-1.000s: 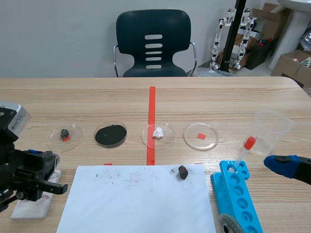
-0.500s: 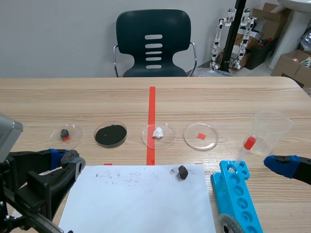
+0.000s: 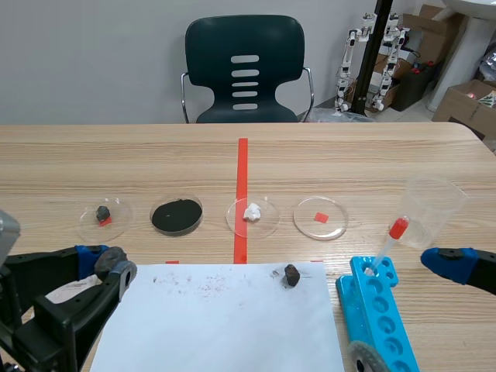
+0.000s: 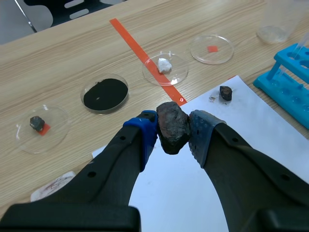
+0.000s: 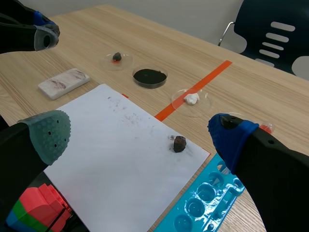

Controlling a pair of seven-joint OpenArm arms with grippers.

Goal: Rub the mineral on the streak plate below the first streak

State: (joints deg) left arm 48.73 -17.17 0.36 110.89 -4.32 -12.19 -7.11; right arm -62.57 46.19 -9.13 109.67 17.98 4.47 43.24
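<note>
Change: left gripper (image 4: pixel 173 134) has risen off the streak plate (image 4: pixel 54 185) and now hangs at the paper's (image 4: pixel 193 193) far left corner.
Mineral (image 4: pixel 172 124): dark red-brown, rough, lumpy; clamped between my left pads, over that corner.
Streak plate: white slab, faint reddish marks, beside the paper.
Right gripper (image 5: pixel 140 137): spread wide, holding nothing.
Count: four petri dishes (image 3: pixel 335 226); three dark stones, one held, one (image 4: pixel 225 93) on the paper, one in the leftmost dish.

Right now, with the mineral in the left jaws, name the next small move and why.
Probably lower the left gripper toward the streak plate: its jaws are shut on the mineral, which hangs off the plate near the white paper, and the plate already shows a reddish streak.
</note>
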